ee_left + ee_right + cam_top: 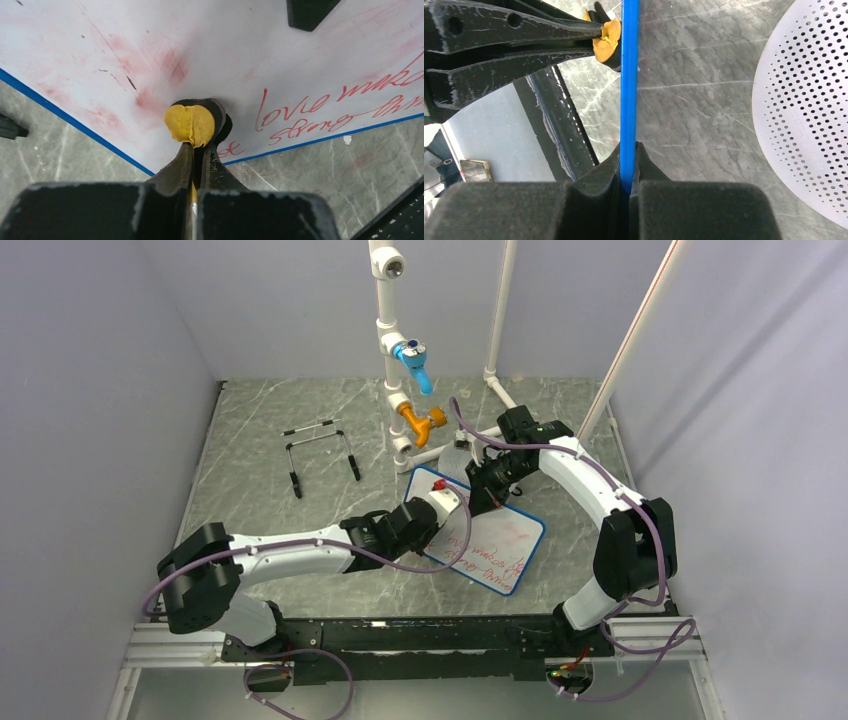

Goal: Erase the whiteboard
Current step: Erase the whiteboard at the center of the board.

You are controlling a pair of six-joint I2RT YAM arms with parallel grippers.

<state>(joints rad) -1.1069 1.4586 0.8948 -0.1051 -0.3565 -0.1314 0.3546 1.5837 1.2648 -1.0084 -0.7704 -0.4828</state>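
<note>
Left gripper: fingers were clenched on a small yellow pad with black backing, and the pad face was pressed flat on the whiteboard. Right gripper: fingers were clamped on the board's blue frame, which the right wrist view showed edge-on, with the pad touching it on the left side. From the top view the whiteboard sat centre-right on the table. The left gripper was at its left end and the right gripper at its far edge. The board looked tipped up off the table, but I couldn't tell by how much. Pink smears covered the area around and left of the pad. Red writing was intact to the right, along the near edge. Clutter: the left arm's purple cable was draped across the board's near-left part. A grey perforated disc lay on the table just beside the right gripper, past the board's far edge. A white pipe rig with a blue valve and an orange valve stood just behind the board, close to the right wrist. A wire stand was well apart, at far left of the table.
</note>
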